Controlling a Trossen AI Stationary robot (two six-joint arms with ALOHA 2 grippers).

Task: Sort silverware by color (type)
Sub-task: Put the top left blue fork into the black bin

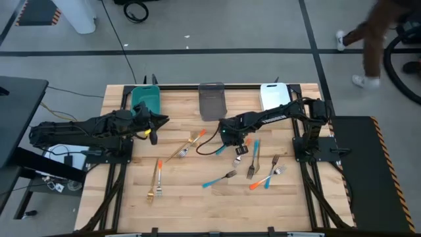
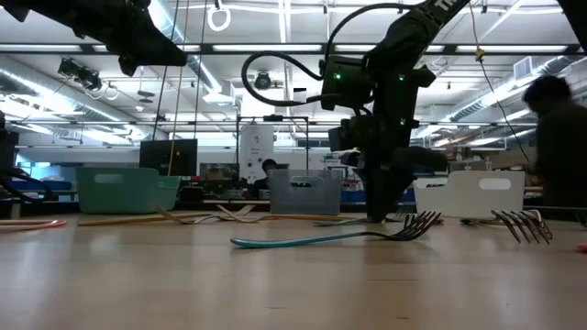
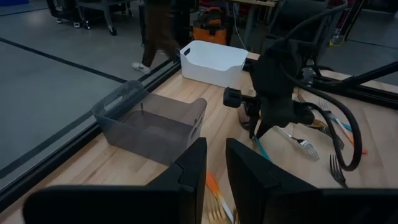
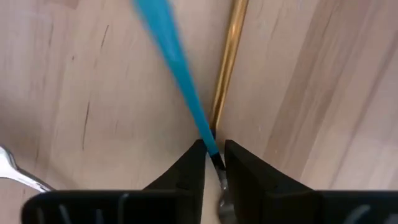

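1. The right pincer (image 4: 213, 163) is down at the bench (image 1: 184, 197), right of centre in the high view, and pinches a blue-handled fork (image 4: 177, 74) at the narrow neck where the blue handle meets the metal. Its two fingers are nearly together around that thin stem.

2. A golden-handled fork (image 4: 227, 56) lies just beside the blue one, its handle crossing under or behind it near the pinch point; I cannot tell whether the two touch.

3. The left pincer (image 3: 214, 171) hovers above the bench at centre left of the high view, near the teal bin (image 1: 146, 99). Its fingers stand a narrow gap apart and hold nothing.

4. The rest of the silverware is scattered on the bench:
   - an orange-handled fork (image 1: 156, 178) at lower left,
   - a golden one with an orange one (image 1: 187, 143) near the centre,
   - a blue fork (image 1: 220, 179) lying alone at lower centre,
   - a mixed cluster (image 1: 263, 171) at lower right.

5. The grey bin (image 1: 212, 100) and white bin (image 1: 273, 95) sit along the top edge of the bench.

6. Handling, as a judgement: these forks look light, stiff and slim, so weight is no concern. The smooth handle is probably slippery, and a pinch at the neck leaves the long handle free to swing or pivot. A hold nearer mid-handle would likely balance better.

7. The low profile against the wood means the fingertips must get right down to the surface, and the neighbouring golden fork could be dragged along.
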